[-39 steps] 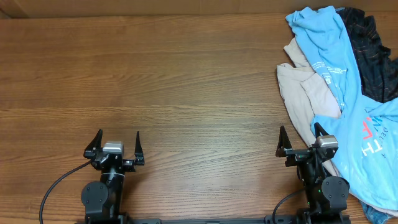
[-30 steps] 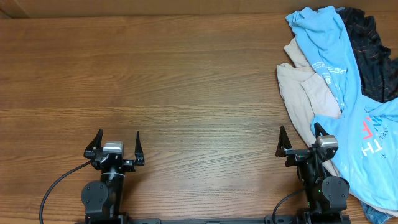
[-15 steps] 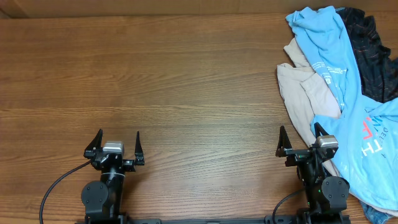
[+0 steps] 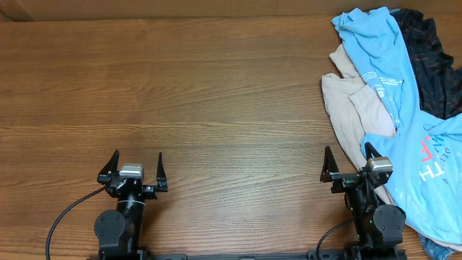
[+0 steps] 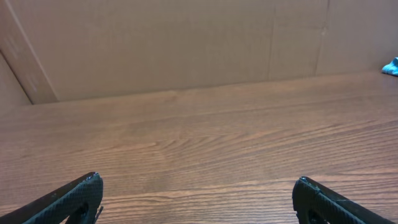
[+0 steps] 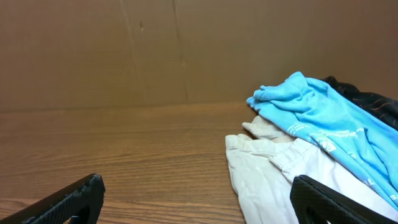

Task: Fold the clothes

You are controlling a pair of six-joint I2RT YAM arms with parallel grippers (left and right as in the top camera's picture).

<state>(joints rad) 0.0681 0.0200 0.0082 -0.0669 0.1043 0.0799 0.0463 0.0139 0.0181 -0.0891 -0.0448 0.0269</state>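
Observation:
The clothes lie in a heap at the table's right side. A light blue T-shirt [image 4: 404, 94] with white and coral-red lettering drapes over a cream garment [image 4: 350, 108] and a black orange-lined one [image 4: 433, 65]. The right wrist view shows the blue shirt [image 6: 317, 112], the cream one [image 6: 280, 168] and the black one [image 6: 367, 99]. My right gripper [image 4: 350, 162] is open and empty, its right finger at the cream garment's edge [image 6: 196, 196]. My left gripper [image 4: 135, 166] is open and empty over bare wood [image 5: 198, 199], far from the clothes.
A wooden table [image 4: 202, 94] spreads across the view. A brown cardboard wall [image 5: 186, 43] stands along its far edge. A sliver of blue cloth [image 5: 392, 66] shows at the far right of the left wrist view.

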